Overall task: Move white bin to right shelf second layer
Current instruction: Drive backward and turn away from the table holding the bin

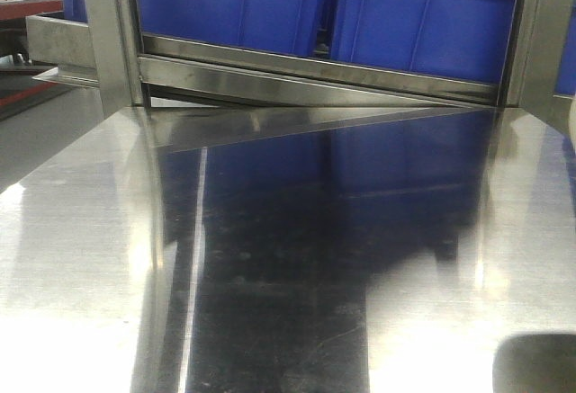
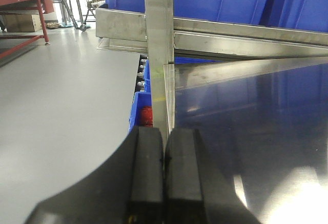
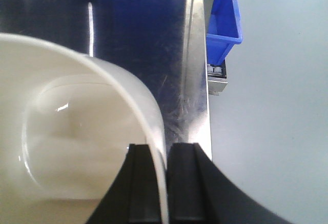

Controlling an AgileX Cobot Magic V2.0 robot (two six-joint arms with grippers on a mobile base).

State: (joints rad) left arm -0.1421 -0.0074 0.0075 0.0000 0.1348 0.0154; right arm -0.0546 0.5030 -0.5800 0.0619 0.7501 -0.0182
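Right gripper (image 3: 159, 149): nearest the right wrist lens, its two black fingers (image 3: 138, 183) are clamped on the white bin's side wall, one finger inside the tub and one outside.
Floor (image 2: 61, 106): plain grey, spreading out past both side edges of the tabletop.
Steel tabletop (image 1: 288, 258): flat and mirror-bright, and it reflects the blue of the crates behind it. Both grippers are over it, one at each side edge.
Rack frame (image 2: 158, 39): a steel upright rises at the tabletop's far left corner, and a brushed front bar (image 1: 315, 74) runs along the far edge.
Blue crates (image 1: 414, 24): two large ones side by side on the level behind that bar, close together.
White bin (image 3: 77, 131): glossy cream, open side towards the lens, held at its right wall near the tabletop's right edge. Whether its base touches the steel cannot be told.
Small blue bin (image 3: 224, 24): just beyond the tabletop's right edge and lower than it, over the grey floor.
Left gripper (image 2: 164, 137): fingers pressed flat together with nothing between them, at the tabletop's left edge, in line with the upright.
Red table (image 2: 25, 1): far off to the left across the floor.
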